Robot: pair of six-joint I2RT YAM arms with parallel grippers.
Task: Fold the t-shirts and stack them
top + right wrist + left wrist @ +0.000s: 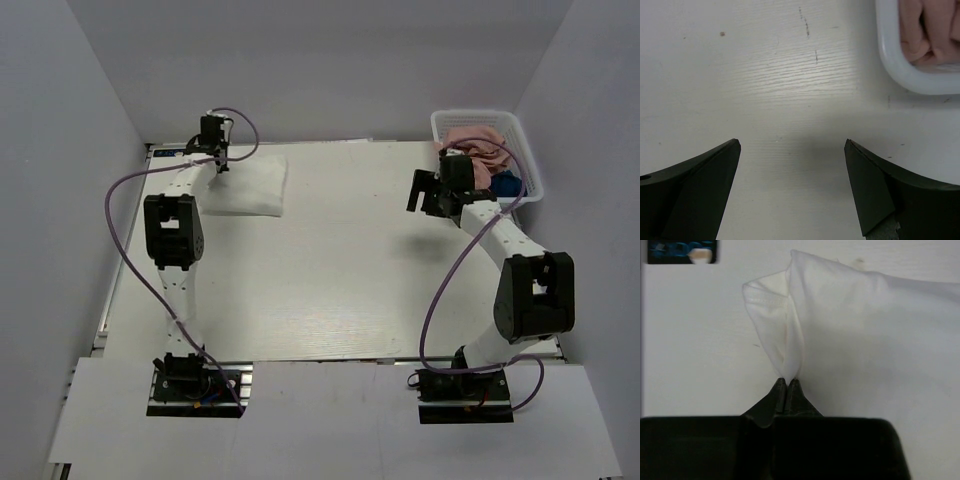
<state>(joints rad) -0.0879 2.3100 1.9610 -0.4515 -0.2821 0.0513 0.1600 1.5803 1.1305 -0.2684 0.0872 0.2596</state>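
The white t-shirt (248, 185) lies folded at the table's far left. My left gripper (221, 164) is shut on a pinched fold at its edge; the left wrist view shows my left gripper (788, 380) gripping the white t-shirt (870, 340), the cloth rising from the tips. The dusty pink t-shirt (478, 148) and the navy blue t-shirt (507, 184) lie bunched in the white basket (528, 155) at the far right. My right gripper (428, 195) hangs open and empty over bare table left of the basket. The right wrist view shows my right gripper (792, 145) open, with the pink t-shirt (927, 30) top right.
The white basket's rim (890, 55) lies close to my right fingers. Grey walls close in the table on the left, back and right. Purple cables loop beside both arms. A white panel covers the near edge around the arm bases.
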